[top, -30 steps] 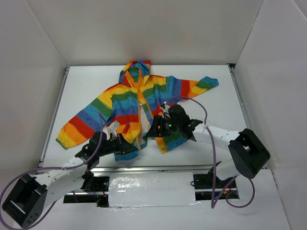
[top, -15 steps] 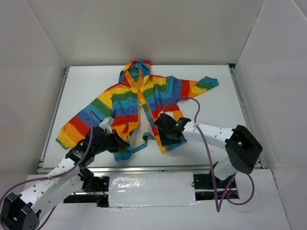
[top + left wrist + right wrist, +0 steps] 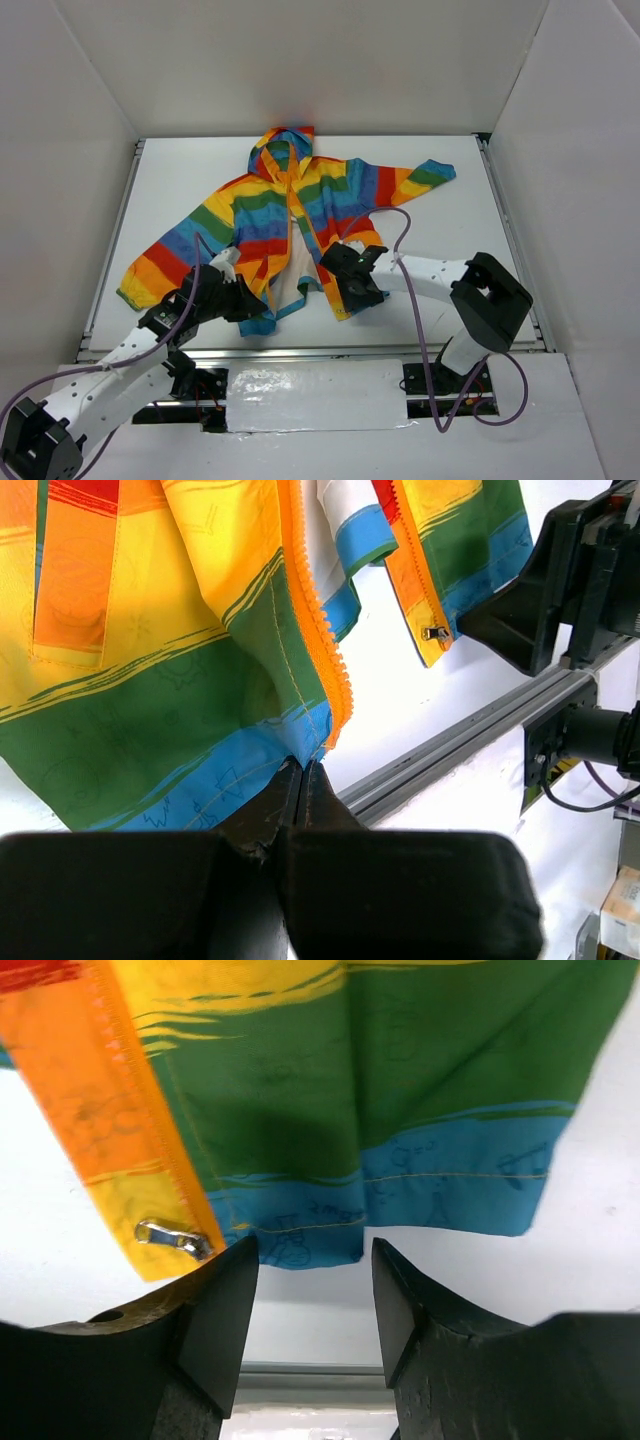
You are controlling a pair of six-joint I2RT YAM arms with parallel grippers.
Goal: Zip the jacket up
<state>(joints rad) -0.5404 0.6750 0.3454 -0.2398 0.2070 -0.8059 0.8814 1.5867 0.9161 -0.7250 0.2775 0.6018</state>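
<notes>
Over the last second the right arm has folded back toward the lower right of the top view. Its right gripper (image 3: 348, 290) has slid down from the middle of the jacket (image 3: 290, 215) to the hem of the front panel at lower centre. The left gripper (image 3: 250, 302) has stayed at the bottom corner of the other panel. The two front panels have parted, and white lining shows between them.

The jacket lies flat in the middle of the tabletop (image 3: 460, 230), with its hood toward the top of the frame and its sleeves spread out to either side. It is unzipped along its lower part.

In the left wrist view the fingers are pressed together on the blue hem corner, just beside the orange zipper teeth (image 3: 318, 630), and look clamped on the fabric. In the right wrist view the fingers stand apart above the blue hem, holding nothing. The metal zipper pull (image 3: 172, 1237) lies at the end of the orange band, just left of the gap between them.

One side now looks anchored. The likely next step is for the right gripper to take the slider end and bring it to the held corner; zipping itself has not begun.
</notes>
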